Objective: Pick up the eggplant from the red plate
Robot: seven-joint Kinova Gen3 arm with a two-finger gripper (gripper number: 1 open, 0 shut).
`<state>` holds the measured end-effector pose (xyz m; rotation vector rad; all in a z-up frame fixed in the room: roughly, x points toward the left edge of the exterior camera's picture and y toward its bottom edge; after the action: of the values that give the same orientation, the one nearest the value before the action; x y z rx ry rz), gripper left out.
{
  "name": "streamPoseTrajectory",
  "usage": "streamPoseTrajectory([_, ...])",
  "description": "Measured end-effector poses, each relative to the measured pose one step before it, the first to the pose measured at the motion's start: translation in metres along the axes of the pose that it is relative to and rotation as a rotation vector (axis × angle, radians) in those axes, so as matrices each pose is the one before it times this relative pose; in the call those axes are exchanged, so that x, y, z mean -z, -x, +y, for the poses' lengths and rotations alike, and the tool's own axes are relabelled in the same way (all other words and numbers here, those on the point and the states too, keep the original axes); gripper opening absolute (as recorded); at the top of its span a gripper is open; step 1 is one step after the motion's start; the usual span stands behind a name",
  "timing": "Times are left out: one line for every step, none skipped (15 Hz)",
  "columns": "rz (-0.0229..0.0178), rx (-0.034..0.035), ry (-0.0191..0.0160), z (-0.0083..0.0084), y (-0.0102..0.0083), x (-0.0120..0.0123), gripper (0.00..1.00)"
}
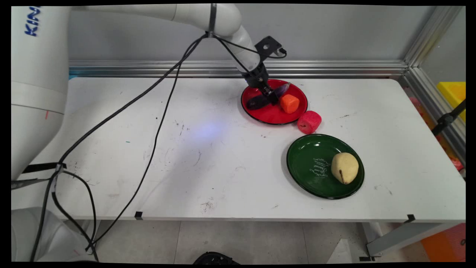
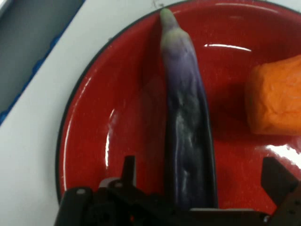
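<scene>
Lying between open pincer [image 2: 197,179] fingers, eggplant [image 2: 186,122], red plate [image 2: 117,117]

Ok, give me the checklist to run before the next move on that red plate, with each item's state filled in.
1. Jaws open: ok, they stand wide apart in the hand view.
2. Eggplant between the jaws: ok, one jaw on each side, neither seeming to touch it.
3. Eggplant lying flat on the red plate: ok.
4. Orange block apart from the eggplant: ok, bare plate shows between them.
5. Red block out of the way: ok, on the table beside the plate's rim.
6. Jaws' height above the plate: cannot tell.
</scene>
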<state>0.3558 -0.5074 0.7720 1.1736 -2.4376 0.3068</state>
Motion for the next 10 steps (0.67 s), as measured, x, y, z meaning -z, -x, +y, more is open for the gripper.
streamPoseTrajectory([-0.00377, -0.00033, -0.00011, 0.00065, -0.00054, -0.00244, 1.00])
streamPoseTrajectory([-0.00526, -0.00049, -0.00024, 0.00091, -0.00069, -0.00334, 1.00])
streamPoseTrajectory([-0.00208, -0.00102, -0.00049, 0.00064, -0.00068, -0.00172, 1.00])
streamPoseTrajectory([-0.00272, -0.00237, -0.00072, 0.00103, -0.00120, -0.00233, 0.00])
streamPoseTrajectory([-0.00098, -0.00261, -0.00048, 0.00064, -0.00086, -0.00096, 0.00])
streamPoseTrajectory([-0.00109, -0.00467, -0.00103, 0.00091, -0.00134, -0.00119, 0.00])
streamPoseTrajectory([0.00068, -0.00407, -0.00027, 0.00057, -0.00095, -0.00001, 0.00])
streamPoseTrajectory([0.00165, -0.00554, -0.00064, 0.00062, -0.00127, 0.00055, 0.00])
streamPoseTrajectory([0.00133, -0.00486, -0.00043, 0.00041, -0.00072, 0.00068, 0.00])
streamPoseTrajectory([0.00372, -0.00743, -0.00154, 0.00053, -0.00152, 0.00215, 0.00])
